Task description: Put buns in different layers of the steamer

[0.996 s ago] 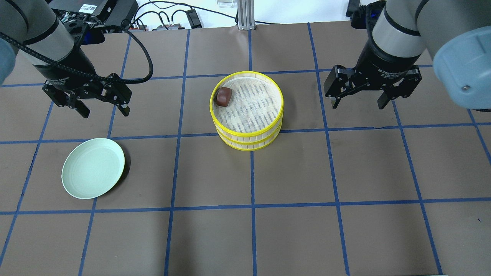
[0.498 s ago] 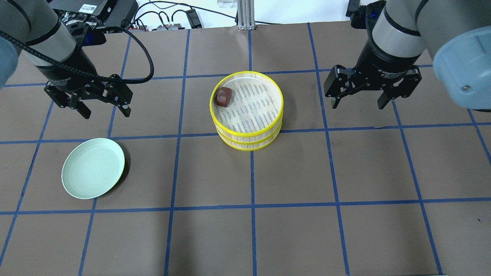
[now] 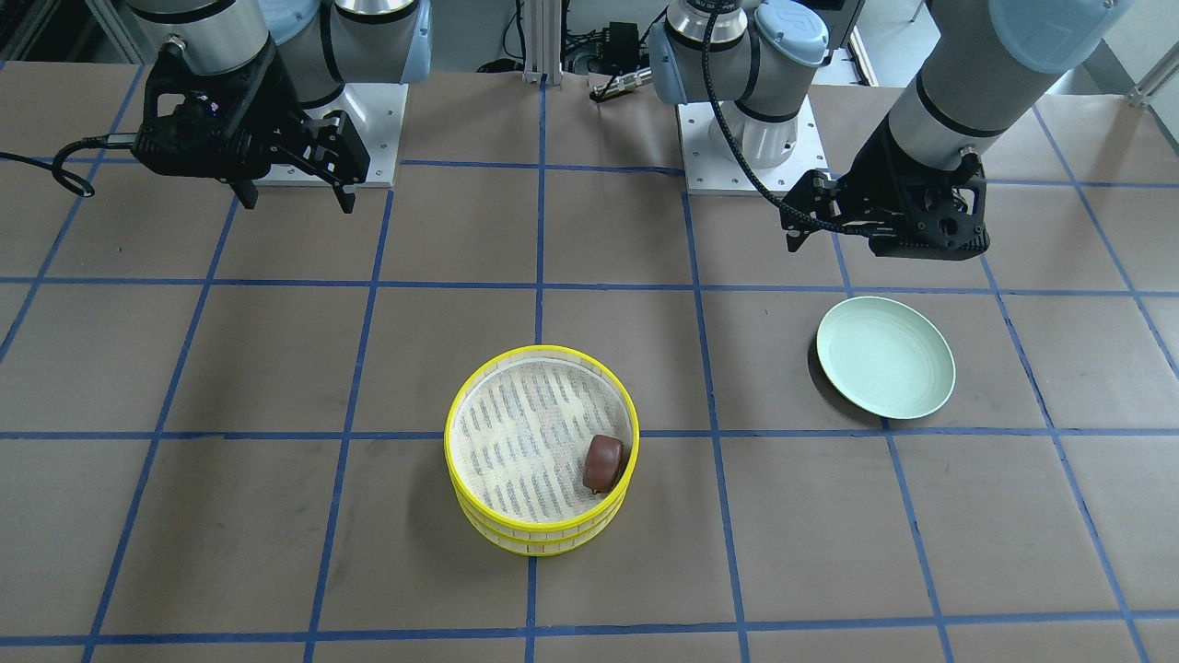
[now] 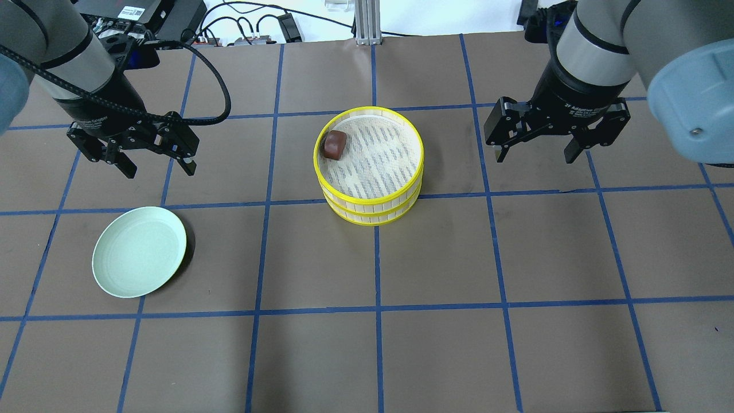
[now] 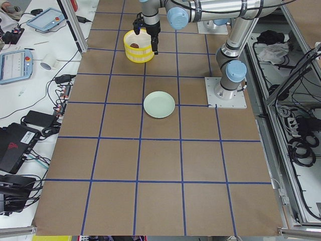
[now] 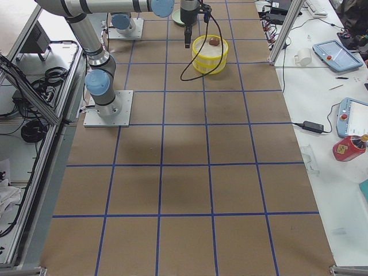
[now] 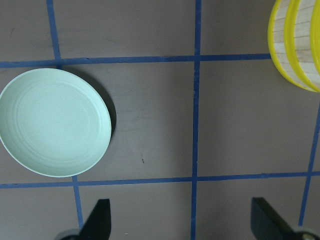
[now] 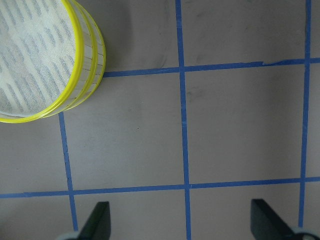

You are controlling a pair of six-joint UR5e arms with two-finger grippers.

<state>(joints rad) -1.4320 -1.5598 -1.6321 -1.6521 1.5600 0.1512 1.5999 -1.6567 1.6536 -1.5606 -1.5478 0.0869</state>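
Two yellow-rimmed steamer layers (image 4: 367, 202) are stacked at the table's middle and also show in the front view (image 3: 540, 351). The dark brown bun (image 4: 335, 144) lies on the top layer's mesh floor by the rim, also seen from the front (image 3: 603, 462). The cream-white bun is hidden in every view. My left gripper (image 4: 158, 170) is open and empty, hovering left of the steamer and beyond the plate. My right gripper (image 4: 534, 156) is open and empty, hovering right of the steamer. Both wrist views show open, empty fingers.
An empty pale green plate (image 4: 139, 251) lies at the near left; it fills the left of the left wrist view (image 7: 52, 122). The brown table cover has a blue tape grid. Cables and boxes lie past the far edge.
My left gripper has drifted very slightly to the right. The steamer, bun, plate and right gripper have not moved.
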